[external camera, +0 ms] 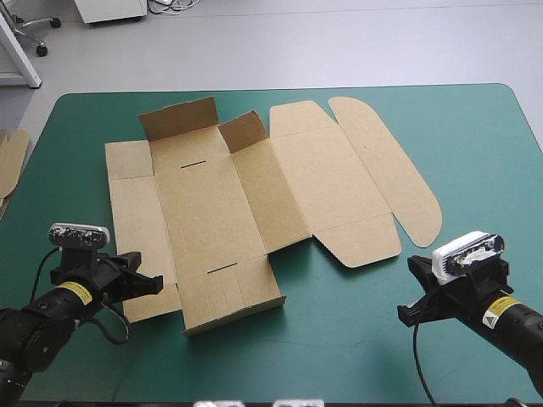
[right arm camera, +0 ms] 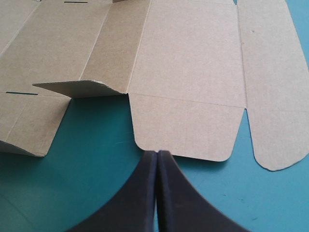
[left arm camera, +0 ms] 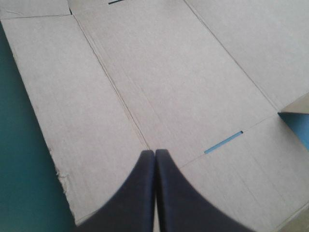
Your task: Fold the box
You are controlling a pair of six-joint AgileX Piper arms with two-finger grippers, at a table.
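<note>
**Two grippers shut, box ahead of both**

We see the box (external camera: 254, 203) lying open on the surface (external camera: 475, 127), mostly flat, its long axis running left to right, with the end flaps partly raised. Our left gripper (left arm camera: 155, 153) is the nearer one: its jaws are pressed together and empty, over the near left panel. Our right gripper (right arm camera: 158, 153), jaws likewise together and empty, hangs over bare surface, with the lid's near flap just ahead. We judge the left wall the likeliest first fold.

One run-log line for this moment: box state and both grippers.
box: mostly flat, some flaps raised | left gripper: shut, empty, over box's near-left part | right gripper: shut, empty, just short of box
</note>
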